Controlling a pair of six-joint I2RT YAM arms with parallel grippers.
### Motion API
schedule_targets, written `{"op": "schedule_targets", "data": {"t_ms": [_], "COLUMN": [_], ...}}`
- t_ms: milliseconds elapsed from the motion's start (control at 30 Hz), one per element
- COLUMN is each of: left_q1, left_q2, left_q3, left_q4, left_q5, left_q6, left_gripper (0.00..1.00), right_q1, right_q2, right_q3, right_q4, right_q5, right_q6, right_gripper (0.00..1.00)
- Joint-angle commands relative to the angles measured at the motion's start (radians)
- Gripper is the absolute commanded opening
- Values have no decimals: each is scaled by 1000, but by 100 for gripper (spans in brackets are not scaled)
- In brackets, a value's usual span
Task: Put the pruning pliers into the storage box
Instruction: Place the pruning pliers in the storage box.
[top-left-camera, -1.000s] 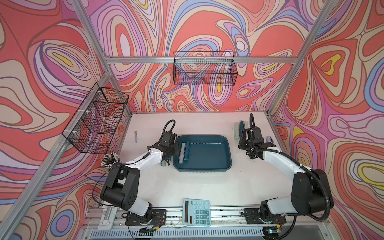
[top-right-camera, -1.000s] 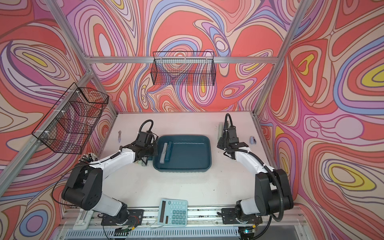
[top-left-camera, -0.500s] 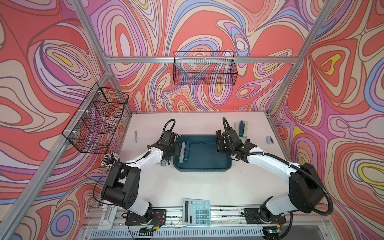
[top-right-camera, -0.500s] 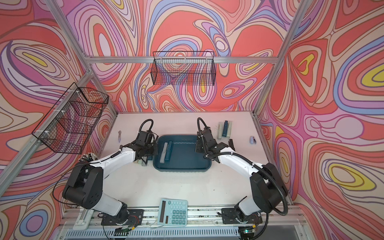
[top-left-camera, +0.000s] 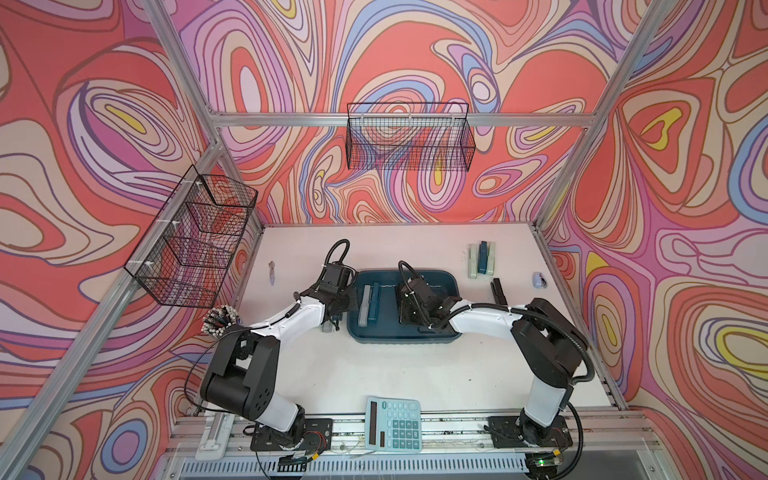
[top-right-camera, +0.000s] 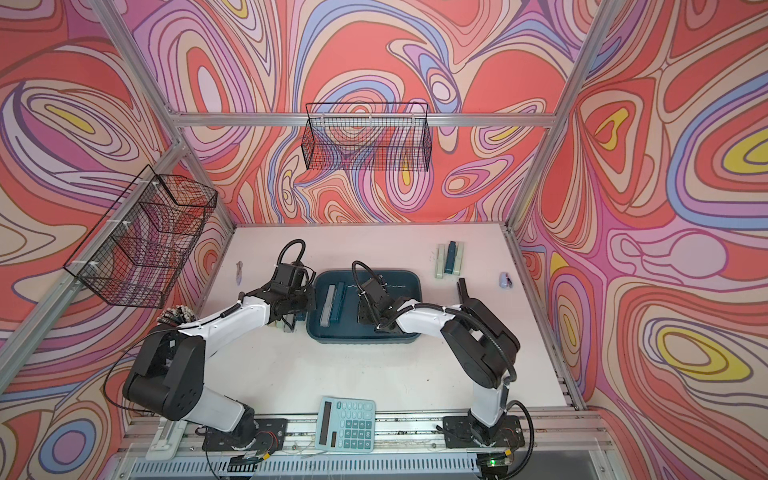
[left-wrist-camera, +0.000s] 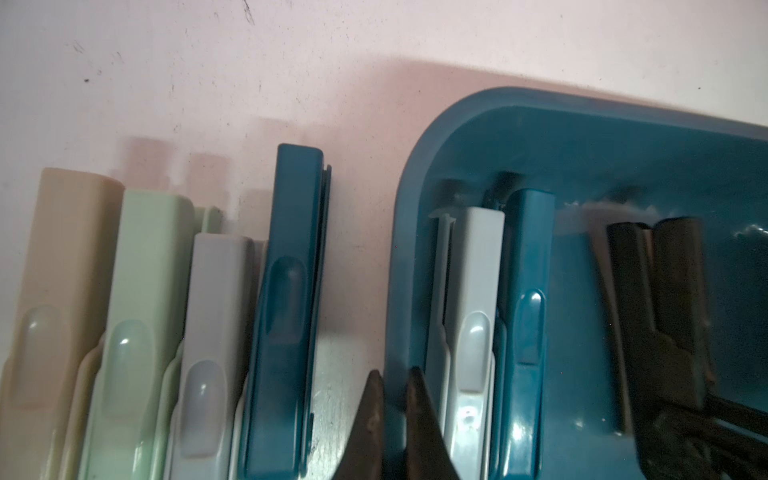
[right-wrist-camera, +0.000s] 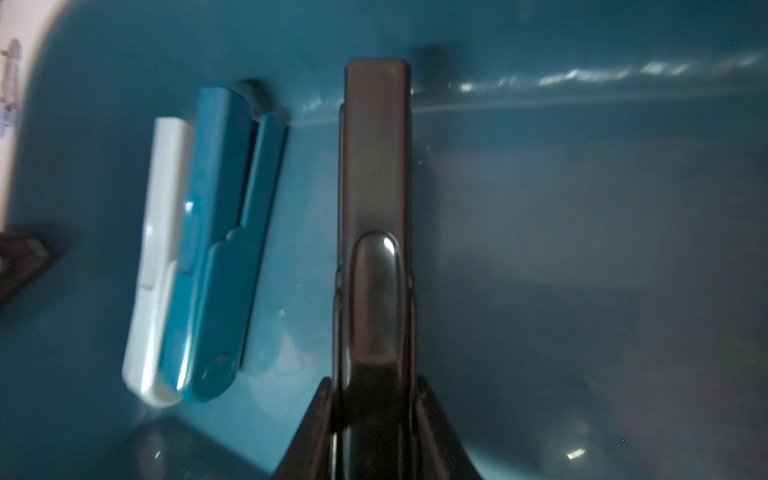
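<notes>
The storage box is a dark teal tray at mid table. A grey pruning plier and a teal one lie side by side in its left part. My right gripper is low inside the box, shut on a black pruning plier. My left gripper is shut on the box's left wall. Beige, pale green, grey and teal pliers lie in a row just outside that wall.
More pliers lie at the far right, a black one nearer. A lilac object is by the right edge and a calculator at the front. Wire baskets hang on the back and left walls.
My right arm has swung left from the far right of the table, carrying the black plier into the box. The left arm has stayed where it was.
</notes>
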Motion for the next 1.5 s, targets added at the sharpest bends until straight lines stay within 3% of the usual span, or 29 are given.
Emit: {"op": "schedule_targets", "data": {"t_ms": [0, 367, 800, 1133, 1267, 1467], "left_q1": [2, 1, 0, 2, 2, 2], "left_q2": [-23, -44, -36, -33, -36, -37], "left_q3": [-31, -54, -43, -37, -37, -41], "left_q4": [-35, -33, -38, -44, -46, -40], "left_q5": [12, 2, 10, 8, 6, 4], "left_q6": [-20, -25, -15, -9, -7, -5], "left_gripper": [4, 3, 4, 4, 4, 4], "right_q1": [9, 20, 21, 20, 20, 9], "right_q2": [39, 129, 141, 176, 161, 79], "right_q3": [57, 118, 143, 181, 197, 207], "right_q4": [87, 105, 156, 174, 126, 18], "right_q5": [-11, -55, -124, -159, -122, -27], "right_q6": [48, 78, 79, 87, 66, -2], "right_gripper": [24, 27, 39, 40, 40, 49]}}
